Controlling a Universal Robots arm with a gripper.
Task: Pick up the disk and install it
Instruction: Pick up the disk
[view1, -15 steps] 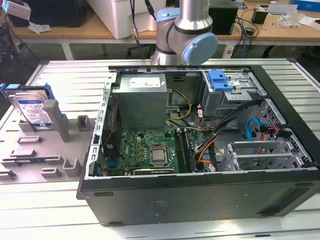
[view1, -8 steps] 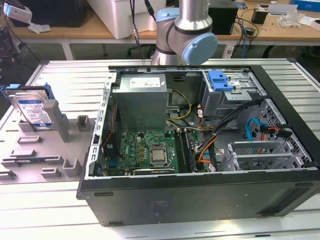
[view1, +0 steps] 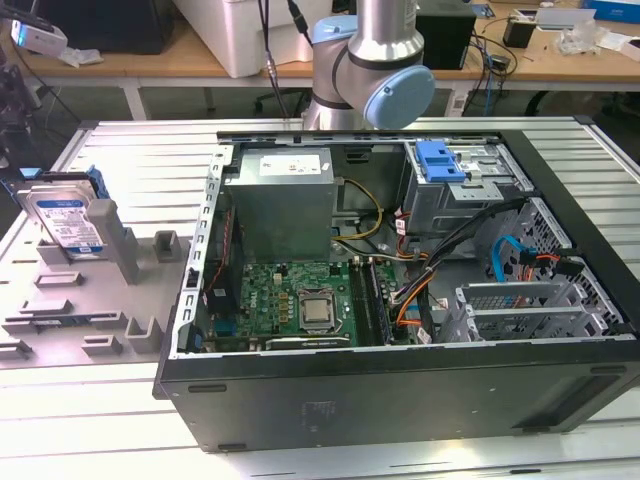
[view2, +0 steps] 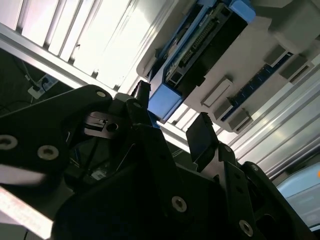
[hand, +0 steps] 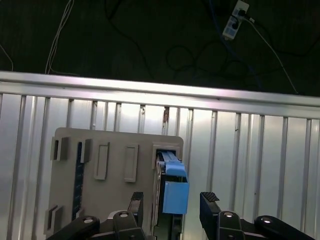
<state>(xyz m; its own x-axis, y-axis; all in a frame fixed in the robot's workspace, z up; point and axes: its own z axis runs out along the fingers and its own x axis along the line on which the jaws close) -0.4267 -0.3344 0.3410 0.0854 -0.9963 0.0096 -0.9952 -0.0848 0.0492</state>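
The disk, silver with a blue-and-white label and a blue carrier, stands on edge in a grey holder at the exterior view's left, outside the computer case. In the first wrist view my gripper is open, and the disk's blue carrier end appears between its two black fingertips, some way beyond them. In the second wrist view the gripper is likewise open, with the disk past it in the holder. Nothing is held.
An open black computer case lies on the ribbed metal table, with a motherboard, a grey metal box and a drive bay holding a blue bracket. The arm rises behind the case. The holder has several small grey posts.
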